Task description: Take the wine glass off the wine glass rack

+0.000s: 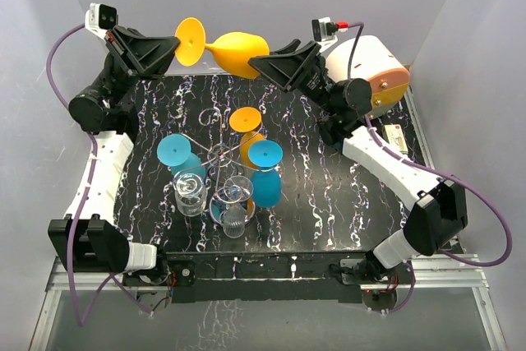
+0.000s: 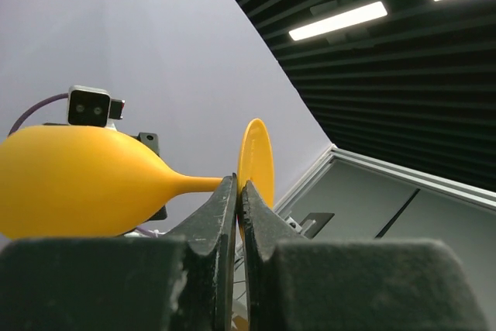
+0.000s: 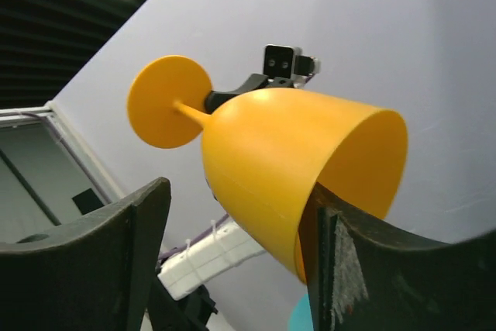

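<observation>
A yellow wine glass (image 1: 238, 51) lies sideways in the air above the table's back edge, clear of the wine glass rack (image 1: 222, 154). My left gripper (image 1: 174, 45) is shut on the rim of its round foot (image 2: 256, 156), with the bowl (image 2: 70, 180) stretching away to the right. My right gripper (image 1: 256, 62) stands open at the bowl's mouth (image 3: 294, 160). One of its fingers (image 3: 333, 253) is inside the rim. The other finger (image 3: 132, 246) stays apart from the outer wall.
The silver wire rack stands mid-table with two blue glasses (image 1: 174, 152) (image 1: 265, 172), an orange one (image 1: 246, 125) and two clear ones (image 1: 191, 191) (image 1: 234, 207) hanging upside down. A white and tan appliance (image 1: 374, 67) sits at the back right. Grey walls close in on three sides.
</observation>
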Action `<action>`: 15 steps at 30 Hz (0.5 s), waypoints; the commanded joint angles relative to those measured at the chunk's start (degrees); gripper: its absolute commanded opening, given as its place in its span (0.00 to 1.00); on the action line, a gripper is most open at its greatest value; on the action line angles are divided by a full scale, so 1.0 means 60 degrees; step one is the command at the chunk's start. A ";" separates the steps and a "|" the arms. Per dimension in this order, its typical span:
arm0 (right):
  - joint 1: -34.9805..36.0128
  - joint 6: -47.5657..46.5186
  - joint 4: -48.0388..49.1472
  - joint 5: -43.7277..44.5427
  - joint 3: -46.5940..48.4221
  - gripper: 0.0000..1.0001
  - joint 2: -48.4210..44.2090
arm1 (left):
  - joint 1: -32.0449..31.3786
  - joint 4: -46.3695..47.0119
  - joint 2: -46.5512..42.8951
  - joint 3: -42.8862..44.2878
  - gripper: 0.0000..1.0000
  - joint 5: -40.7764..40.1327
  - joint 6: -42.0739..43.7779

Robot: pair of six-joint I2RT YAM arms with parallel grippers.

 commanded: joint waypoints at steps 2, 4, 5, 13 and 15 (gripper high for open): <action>0.0321 0.0876 0.1823 0.0019 0.0307 0.49 -0.0232 | -0.0056 0.1392 -0.0165 -0.0251 0.00 -0.0351 -0.0580; 0.0371 0.1072 0.2073 0.0091 0.0187 0.36 -0.0338 | -0.0056 0.1388 -0.0183 -0.0368 0.00 -0.0374 -0.0588; 0.0388 0.1173 0.2169 0.0137 0.0105 0.30 -0.0430 | -0.0062 0.1340 -0.0218 -0.0474 0.00 -0.0389 -0.0572; 0.0389 0.0569 0.1127 0.1284 -0.0768 0.00 -0.1693 | -0.0056 -0.2044 -0.1611 -0.1720 0.79 -0.0435 0.1566; 0.0389 -0.0222 -0.0096 0.2007 -0.1007 0.00 -0.2269 | -0.0042 -0.3654 -0.2075 -0.1799 0.97 -0.0316 0.2559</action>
